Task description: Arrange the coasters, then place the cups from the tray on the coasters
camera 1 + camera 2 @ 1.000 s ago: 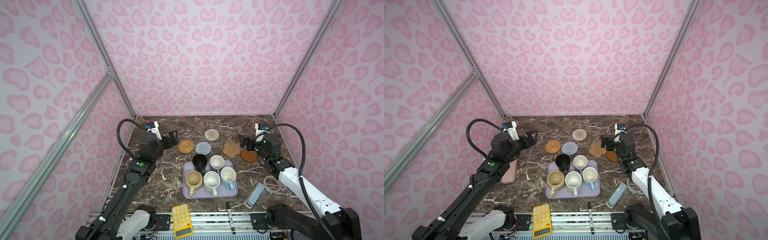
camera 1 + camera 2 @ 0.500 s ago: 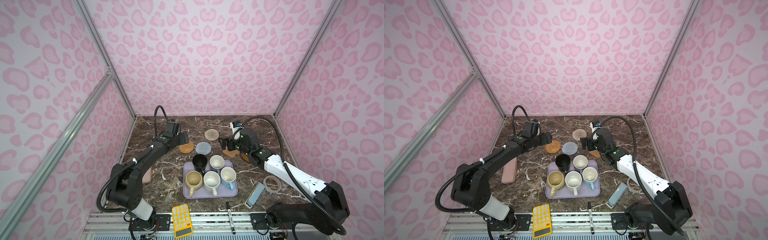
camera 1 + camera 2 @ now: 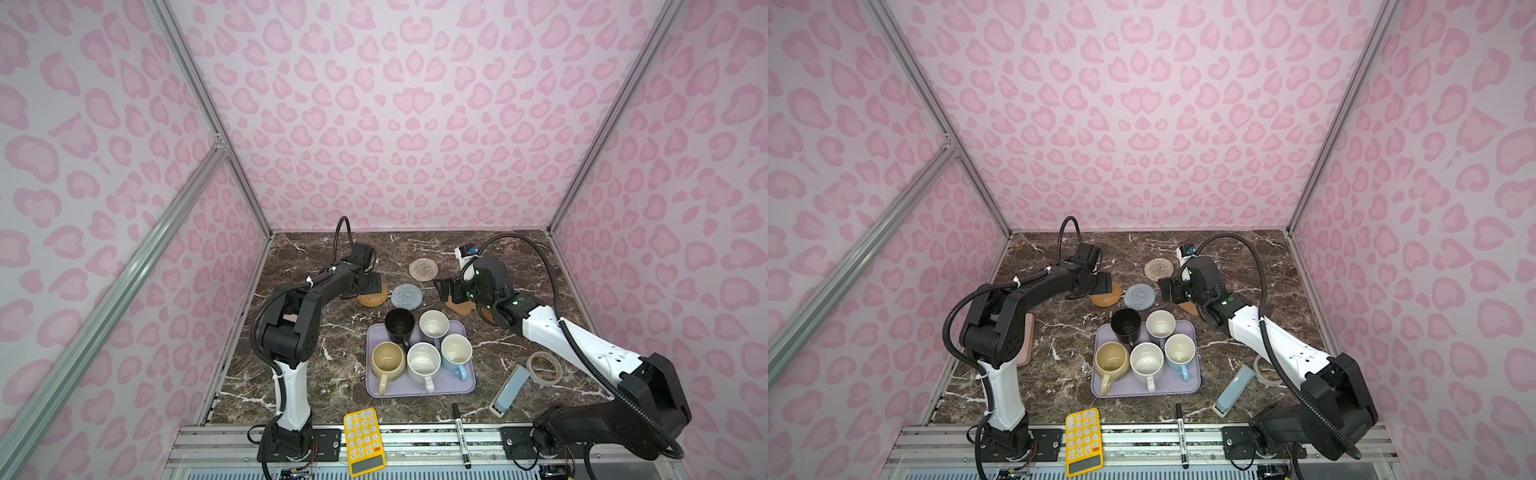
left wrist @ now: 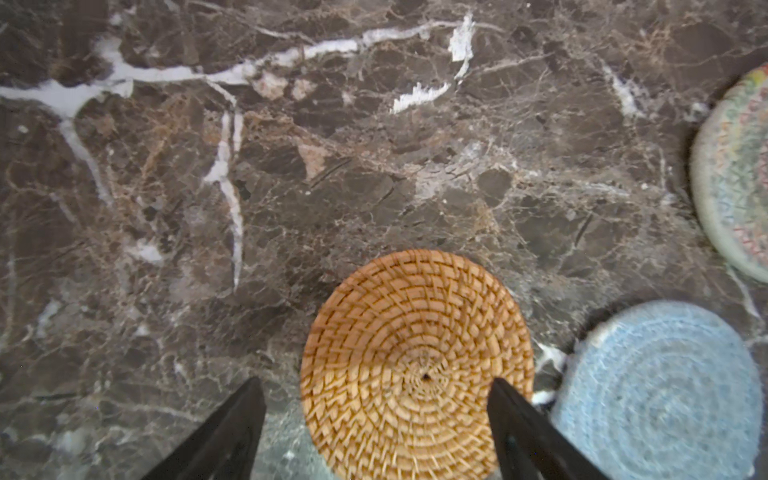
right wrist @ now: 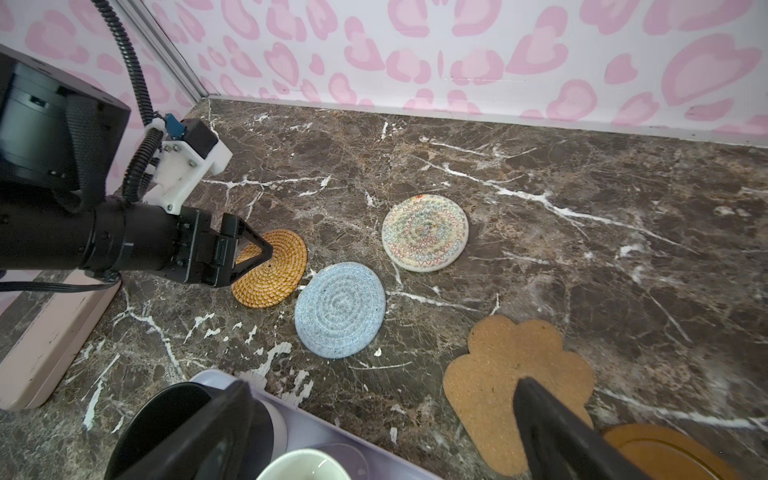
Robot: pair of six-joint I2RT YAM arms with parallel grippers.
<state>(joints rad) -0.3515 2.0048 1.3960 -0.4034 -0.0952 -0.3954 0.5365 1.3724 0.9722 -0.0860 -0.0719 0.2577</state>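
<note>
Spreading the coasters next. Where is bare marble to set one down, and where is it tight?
Bare marble: the wide strip from the cream coaster to the back wall, running into the back right corner; also between the tray and the pink case. Crowded: orange coaster, grey-blue coaster and flower coaster bunch right behind the tray.

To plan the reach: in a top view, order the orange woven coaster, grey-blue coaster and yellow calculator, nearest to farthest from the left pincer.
1. Orange woven coaster, beneath the left pincer.
2. Grey-blue coaster, just right of it.
3. Yellow calculator, far away, at the front.
</note>
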